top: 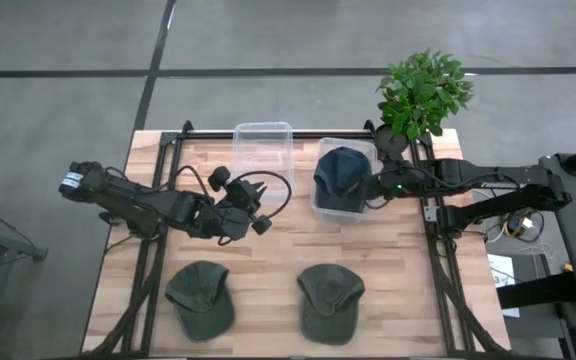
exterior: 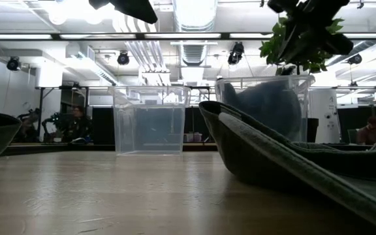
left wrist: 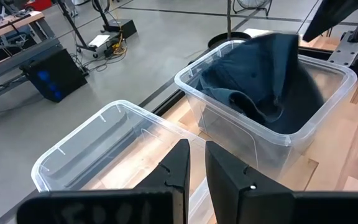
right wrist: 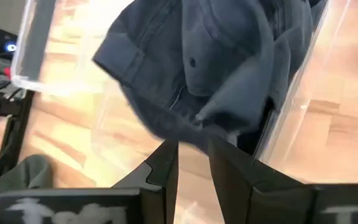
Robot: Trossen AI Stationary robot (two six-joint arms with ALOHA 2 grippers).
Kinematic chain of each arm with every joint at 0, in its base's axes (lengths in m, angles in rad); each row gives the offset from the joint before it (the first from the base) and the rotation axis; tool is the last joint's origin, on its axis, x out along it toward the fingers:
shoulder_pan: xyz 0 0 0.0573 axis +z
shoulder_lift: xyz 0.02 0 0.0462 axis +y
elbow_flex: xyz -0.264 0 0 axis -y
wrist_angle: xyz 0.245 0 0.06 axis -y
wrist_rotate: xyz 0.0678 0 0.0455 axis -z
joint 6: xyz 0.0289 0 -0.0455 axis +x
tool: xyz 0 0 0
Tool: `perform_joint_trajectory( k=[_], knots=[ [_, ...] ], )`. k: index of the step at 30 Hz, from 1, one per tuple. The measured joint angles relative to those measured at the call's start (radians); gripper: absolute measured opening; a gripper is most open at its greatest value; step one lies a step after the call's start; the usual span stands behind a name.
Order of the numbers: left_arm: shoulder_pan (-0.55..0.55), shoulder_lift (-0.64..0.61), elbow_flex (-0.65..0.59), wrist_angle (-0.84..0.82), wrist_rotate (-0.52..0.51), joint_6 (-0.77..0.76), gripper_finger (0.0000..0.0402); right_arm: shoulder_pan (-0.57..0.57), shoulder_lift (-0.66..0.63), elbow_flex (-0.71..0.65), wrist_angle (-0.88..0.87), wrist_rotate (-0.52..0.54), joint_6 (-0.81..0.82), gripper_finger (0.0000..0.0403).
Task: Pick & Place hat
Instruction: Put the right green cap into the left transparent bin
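Now right hand above blue hat.
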Motion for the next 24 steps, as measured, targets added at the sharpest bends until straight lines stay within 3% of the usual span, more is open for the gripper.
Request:
perform_joint_trajectory(
  k=[7, 13, 20, 24],
  knots=[
    [0.001, 0.000, 0.000, -0.001, 0.000, 0.006, 0.0044, 0.054, -0.060, 0.000, -0.022, 0.002, 0.034, 0.0068],
    [-0.004, 0.000, 0.000, -0.015, 0.012, 0.014, 0.0044, 0.152, -0.082, 0.000, -0.022, -0.032, -0.075, 0.0068],
    [-0.031, 0.000, 0.000, -0.086, 0.201, -0.009, 0.0044, 0.357, -0.095, 0.000, -0.020, -0.046, -0.061, 0.0063],
    [-0.072, 0.000, 0.000, -0.131, 0.266, -0.089, 0.0044, 0.489, -0.075, 0.000, -0.012, 0.010, -0.024, 0.0065]
  ],
)
